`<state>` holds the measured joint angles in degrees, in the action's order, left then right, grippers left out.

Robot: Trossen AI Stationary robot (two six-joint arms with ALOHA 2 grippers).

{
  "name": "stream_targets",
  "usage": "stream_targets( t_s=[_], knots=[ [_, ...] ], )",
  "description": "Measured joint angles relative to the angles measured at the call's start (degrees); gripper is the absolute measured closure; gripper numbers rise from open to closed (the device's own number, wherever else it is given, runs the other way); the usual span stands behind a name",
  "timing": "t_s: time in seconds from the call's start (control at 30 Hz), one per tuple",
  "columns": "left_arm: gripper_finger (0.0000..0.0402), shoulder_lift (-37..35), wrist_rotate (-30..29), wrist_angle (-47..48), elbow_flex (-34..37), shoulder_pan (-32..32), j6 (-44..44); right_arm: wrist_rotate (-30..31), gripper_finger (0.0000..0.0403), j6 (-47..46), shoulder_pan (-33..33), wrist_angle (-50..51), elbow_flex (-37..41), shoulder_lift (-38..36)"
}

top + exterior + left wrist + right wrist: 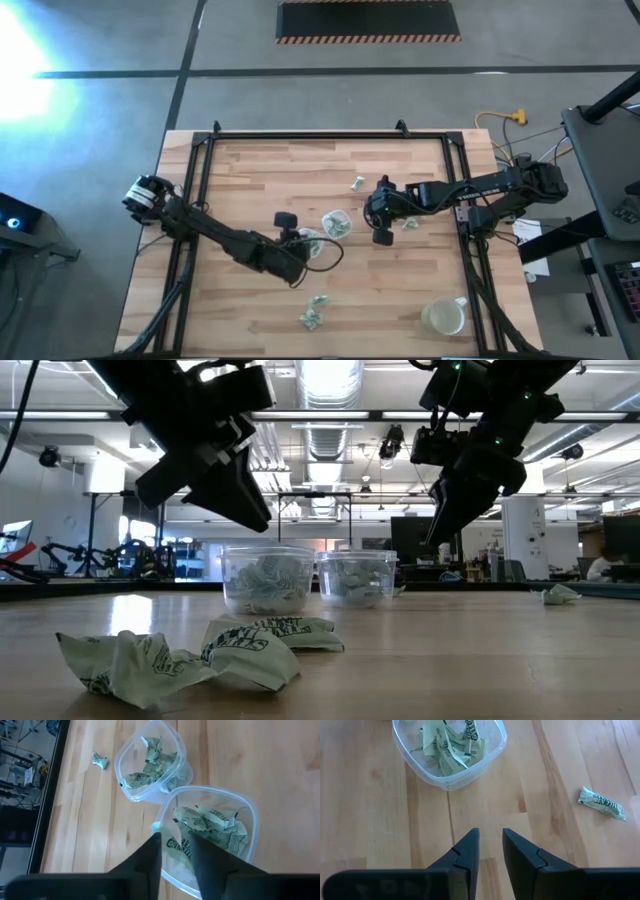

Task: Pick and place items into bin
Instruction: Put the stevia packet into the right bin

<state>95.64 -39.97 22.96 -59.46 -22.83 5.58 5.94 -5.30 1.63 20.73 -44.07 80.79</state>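
Two small clear tubs stand side by side mid-table, one (336,222) nearer the right arm and one (311,244) under my left gripper; both hold pale green-and-white wrappers. My left gripper (176,851) hovers over its tub (210,835), fingers slightly apart and holding nothing; it clears the rim in the low view (248,510). My right gripper (490,840) hangs over bare wood beside the other tub (447,750), narrowly open and empty. Loose wrappers lie on the table: one (601,803) near my right gripper, one (357,183) farther back, and a pair (313,310) by the near edge.
A yellowish-white mug (443,317) stands at the table's near right corner. Black rails (200,190) run along the left, right and far sides of the table. Bare wood lies left of the tubs and in the far half.
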Motion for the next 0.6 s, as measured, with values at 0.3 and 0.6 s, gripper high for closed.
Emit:
stream_targets(
  t_s=[0.3,0.6],
  knots=[
    [0.0277,-1.03,-0.09,0.04,0.00,-0.04,0.02,4.56,0.0323,9.19,0.60,-9.54,2.03,0.00],
    [0.0276,-1.36,-0.96,0.07,0.00,-0.04,-0.02,4.06,0.0312,20.34,6.60,-13.28,2.49,0.00]
  ],
)
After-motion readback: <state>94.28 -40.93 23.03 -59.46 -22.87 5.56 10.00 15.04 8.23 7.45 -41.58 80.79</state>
